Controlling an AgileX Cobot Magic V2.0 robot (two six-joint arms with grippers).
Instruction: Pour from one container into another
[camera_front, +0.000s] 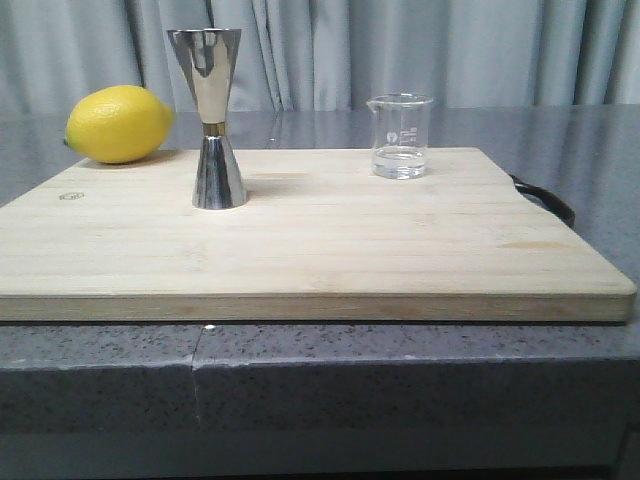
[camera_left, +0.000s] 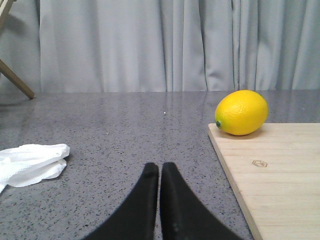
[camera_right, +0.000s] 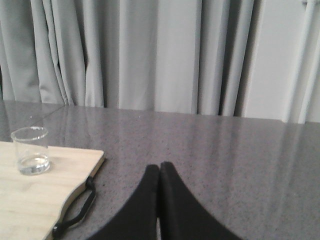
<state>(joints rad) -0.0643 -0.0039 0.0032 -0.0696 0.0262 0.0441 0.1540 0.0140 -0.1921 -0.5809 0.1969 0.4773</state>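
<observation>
A small clear glass beaker (camera_front: 400, 136) with a little clear liquid stands upright at the back right of the wooden board (camera_front: 330, 250); the right wrist view also shows the beaker (camera_right: 31, 150). The tall steel jigger (camera_front: 213, 118) stands upright on the board's left half. My left gripper (camera_left: 159, 167) is shut and empty over the grey counter, left of the board. My right gripper (camera_right: 159, 167) is shut and empty over the counter, right of the board. Neither gripper shows in the front view.
A yellow lemon (camera_front: 118, 123) lies at the board's back left corner, also the lemon (camera_left: 241, 112) in the left wrist view. Crumpled white tissue (camera_left: 31, 163) lies on the counter left of the left gripper. A black strap handle (camera_right: 76, 212) hangs off the board's right end. Grey curtains hang behind.
</observation>
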